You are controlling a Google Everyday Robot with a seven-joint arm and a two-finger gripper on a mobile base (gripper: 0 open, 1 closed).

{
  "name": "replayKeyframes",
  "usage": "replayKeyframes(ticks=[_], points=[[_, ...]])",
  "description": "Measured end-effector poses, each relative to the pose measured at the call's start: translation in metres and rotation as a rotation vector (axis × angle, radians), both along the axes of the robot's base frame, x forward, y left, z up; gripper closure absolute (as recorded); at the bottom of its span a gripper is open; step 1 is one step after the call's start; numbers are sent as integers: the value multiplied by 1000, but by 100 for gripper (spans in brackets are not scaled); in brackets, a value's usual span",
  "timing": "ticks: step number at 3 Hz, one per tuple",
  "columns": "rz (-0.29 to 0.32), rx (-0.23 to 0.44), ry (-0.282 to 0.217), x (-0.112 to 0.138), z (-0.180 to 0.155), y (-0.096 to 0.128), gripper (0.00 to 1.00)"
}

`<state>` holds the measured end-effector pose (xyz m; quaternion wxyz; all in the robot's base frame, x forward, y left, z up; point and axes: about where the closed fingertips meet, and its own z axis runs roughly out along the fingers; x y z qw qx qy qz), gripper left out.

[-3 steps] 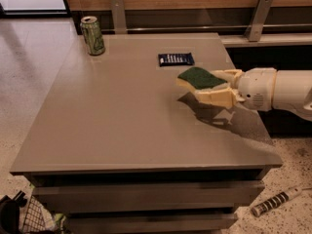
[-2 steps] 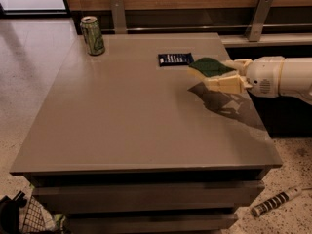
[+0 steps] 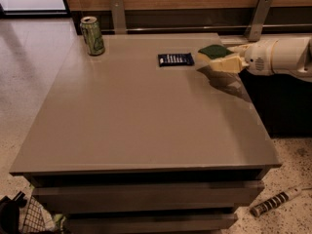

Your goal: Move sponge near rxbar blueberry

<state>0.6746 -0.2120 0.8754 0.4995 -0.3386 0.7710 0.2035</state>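
The sponge [image 3: 213, 50], dark green on top with pale foam below, is held in my gripper [image 3: 219, 58] just above the grey table [image 3: 136, 111], near its far right edge. The gripper reaches in from the right on a white arm and is shut on the sponge. The rxbar blueberry [image 3: 175, 59], a flat navy wrapper with white lettering, lies flat on the table just left of the sponge, a small gap apart.
A green drink can [image 3: 92, 35] stands upright at the table's far left corner. A wood-panelled wall with metal brackets runs behind the table. A striped cylindrical object [image 3: 275, 202] lies on the floor at the lower right, and a wire basket [image 3: 29, 218] at the lower left.
My gripper has carried the sponge away from the table's right-middle toward the far edge, ending close beside the rxbar blueberry.
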Motion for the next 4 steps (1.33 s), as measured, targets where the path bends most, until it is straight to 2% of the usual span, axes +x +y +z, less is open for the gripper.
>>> replayKeyframes(ticks=[1,2,3,4], points=[[-25,16,-3,28,-13,-1,100],[-45,41,-3,37,-28,1,100],[-41,41,-2,37,-29,4,82],[-37,42,-1,38,-29,7,59]])
